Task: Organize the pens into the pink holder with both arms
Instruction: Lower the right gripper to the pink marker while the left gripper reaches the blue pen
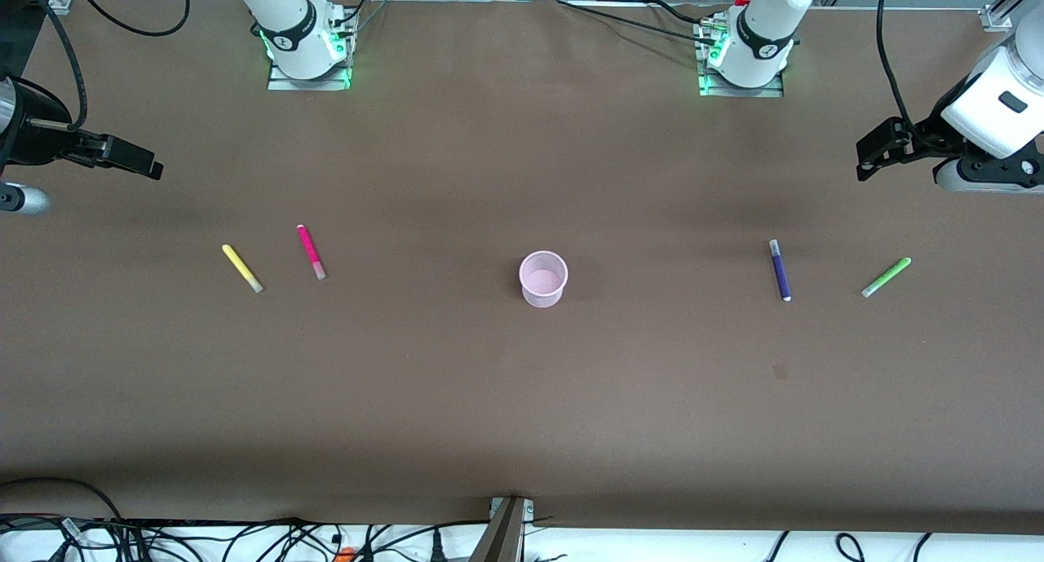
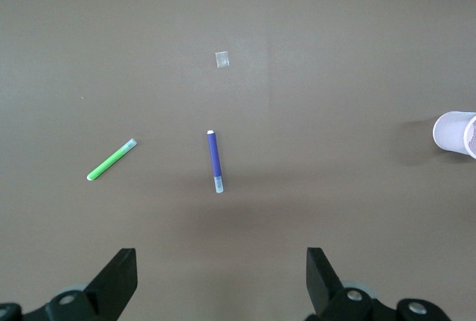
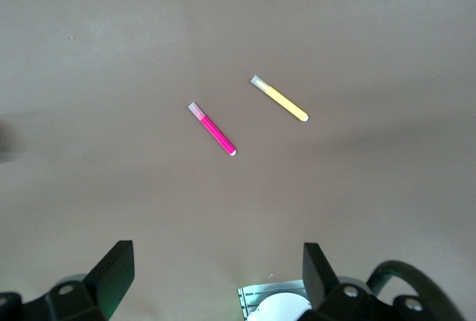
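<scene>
Both arms hang raised at the table's ends, neither over a pen. The left gripper point(image 1: 866, 158) is up in the air over the brown table point(image 1: 522, 399) at the left arm's end, its wrist pointing almost straight down; its fingers point(image 2: 119, 280) stand spread wide with nothing between them. The right gripper point(image 1: 151, 166) is up over the right arm's end, pointing nearly straight down likewise, and its fingers point(image 3: 115, 273) are also wide apart and empty.

The pink holder point(image 1: 543, 278) stands upright at mid-table, empty. Toward the right arm's end lie the yellow pen point(image 1: 242, 268) and, just beside it toward the holder, the magenta pen point(image 1: 311, 252), apart from each other. Toward the left arm's end lie the dark purple pen point(image 1: 780, 270) and the light green pen point(image 1: 886, 277), the green one closer to the table's end. A small pale patch point(image 1: 780, 372) sits on the table nearer the front camera than the purple pen.

No writing can be read on the pens or holder.
</scene>
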Tool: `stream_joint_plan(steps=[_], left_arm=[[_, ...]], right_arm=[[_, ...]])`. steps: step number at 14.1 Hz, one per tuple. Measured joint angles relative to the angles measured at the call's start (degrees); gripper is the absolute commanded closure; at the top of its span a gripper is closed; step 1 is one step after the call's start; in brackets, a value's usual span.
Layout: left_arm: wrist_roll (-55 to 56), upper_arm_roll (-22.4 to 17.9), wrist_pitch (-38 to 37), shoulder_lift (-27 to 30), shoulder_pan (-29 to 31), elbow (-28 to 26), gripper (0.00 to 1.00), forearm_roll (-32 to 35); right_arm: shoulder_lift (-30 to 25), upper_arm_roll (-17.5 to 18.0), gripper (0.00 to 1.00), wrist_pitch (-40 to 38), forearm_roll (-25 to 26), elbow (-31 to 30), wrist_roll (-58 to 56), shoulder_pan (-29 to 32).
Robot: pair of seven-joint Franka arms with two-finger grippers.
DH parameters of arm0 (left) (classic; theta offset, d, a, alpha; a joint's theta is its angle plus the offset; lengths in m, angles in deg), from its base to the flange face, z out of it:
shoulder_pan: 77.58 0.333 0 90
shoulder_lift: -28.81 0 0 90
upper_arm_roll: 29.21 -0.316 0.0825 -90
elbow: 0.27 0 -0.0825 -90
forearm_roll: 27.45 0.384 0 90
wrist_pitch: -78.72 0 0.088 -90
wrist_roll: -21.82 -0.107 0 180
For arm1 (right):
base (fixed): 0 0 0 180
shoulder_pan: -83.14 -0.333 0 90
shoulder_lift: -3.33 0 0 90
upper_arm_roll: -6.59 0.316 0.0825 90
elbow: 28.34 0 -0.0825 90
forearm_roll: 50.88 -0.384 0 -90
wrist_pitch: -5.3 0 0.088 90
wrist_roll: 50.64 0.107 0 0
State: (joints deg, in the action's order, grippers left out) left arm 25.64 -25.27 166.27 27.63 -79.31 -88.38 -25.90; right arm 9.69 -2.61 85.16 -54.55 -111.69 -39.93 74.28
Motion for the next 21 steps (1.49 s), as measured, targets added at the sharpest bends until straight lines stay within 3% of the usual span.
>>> stream_joint_plan(steps=[7,15,18,21], left_arm=[[0.1,0.0,-0.4,0.0,0.0,0.0,0.0,0.0],[0.3,-0.8,-11.2,-6.4,0.9,-0.8,0.0,0.0],[0.3,-1.0,-8.8,-12.1,2.8,-2.0,0.0,0.7],[0.3,-1.0,2.3,-15.1,4.3,-8.3,0.0,1.8]], right_arm=[[-0.7,-0.1,0.0,0.0,0.0,0.1,0.0,0.0],[0.5,0.3,0.0,-0.4,-0.1,-2.7,-2.0,-0.3],[0.2,1.6,0.0,4.4,-0.1,-8.7,-3.7,-0.3],[-2.6,3.5,0.0,13.8,-0.1,-19.9,-4.6,-0.4]])
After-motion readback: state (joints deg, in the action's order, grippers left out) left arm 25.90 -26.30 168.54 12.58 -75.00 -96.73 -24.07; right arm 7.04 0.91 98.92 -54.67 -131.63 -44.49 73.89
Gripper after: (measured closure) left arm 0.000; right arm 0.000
